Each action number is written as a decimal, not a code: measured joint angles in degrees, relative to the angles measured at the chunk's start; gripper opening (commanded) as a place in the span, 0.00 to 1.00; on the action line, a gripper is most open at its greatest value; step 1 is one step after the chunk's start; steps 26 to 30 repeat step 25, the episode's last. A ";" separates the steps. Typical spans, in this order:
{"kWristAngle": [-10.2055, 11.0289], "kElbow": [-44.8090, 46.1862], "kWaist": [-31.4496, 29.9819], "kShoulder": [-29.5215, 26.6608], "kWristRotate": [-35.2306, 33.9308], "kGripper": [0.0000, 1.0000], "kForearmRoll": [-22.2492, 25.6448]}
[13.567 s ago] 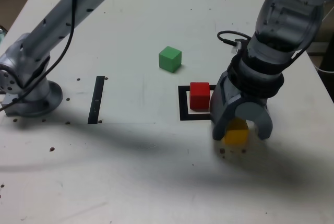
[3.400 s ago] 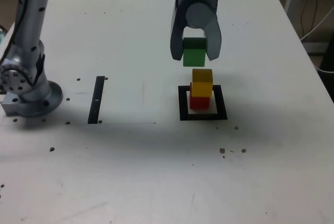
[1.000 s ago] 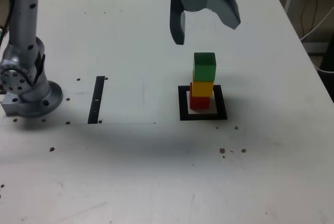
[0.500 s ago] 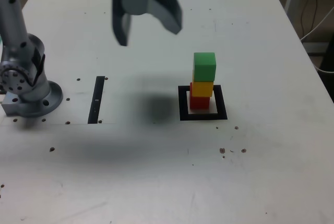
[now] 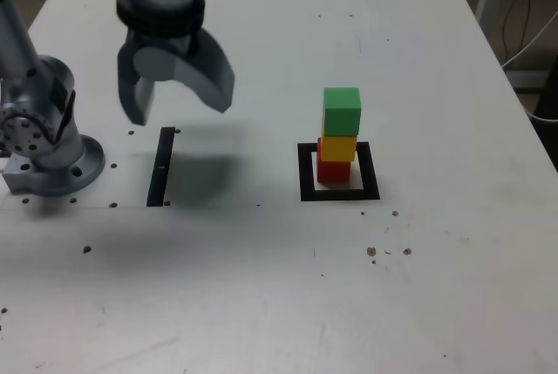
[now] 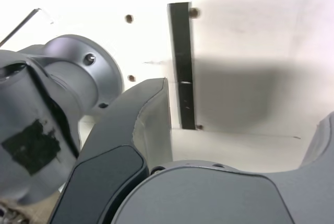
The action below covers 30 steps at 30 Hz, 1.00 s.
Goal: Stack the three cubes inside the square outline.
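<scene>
The claw (image 5: 179, 95) is now hanging over the exterior view's left part of the worktop (image 5: 261, 287), just above the thin black strip (image 5: 161, 165) and close to the arm's base (image 5: 44, 143). A second ago it was hovering directly over the stack, and half a second ago it was halfway across, so it is pulling away from the cubes. Its jaws are standing wide apart and are holding nothing. The wrist view is confirming this: between the two dark jaws only the bare worktop and the black strip (image 6: 181, 67) are showing.

The tower is standing on its own, well apart from the claw. The red cube (image 5: 333, 169) is sitting inside the square outline (image 5: 307, 173), the yellow cube (image 5: 338, 147) is resting on it, and the green cube (image 5: 342, 111) is resting on the yellow one. The green cube is looking slightly offset toward the exterior view's right, but the stack is staying upright.

Judging from this, the task is looking finished: all the cubes are stacked in the outline, and the arm seems to be retreating.

Counting: three cubes, one of each colour; one square outline; one black strip; one claw. Several small dark specks are dotting the worktop.
</scene>
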 measured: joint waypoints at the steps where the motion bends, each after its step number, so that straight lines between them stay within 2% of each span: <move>1: -0.07 2.03 0.11 -0.16 0.00 0.99 -1.71; 8: -0.86 10.31 1.22 -0.19 -0.03 0.99 -9.47; 20: -2.30 14.50 1.22 -0.19 -0.01 0.99 -13.30; 30: -2.34 14.53 1.22 -0.19 -0.01 0.99 -13.63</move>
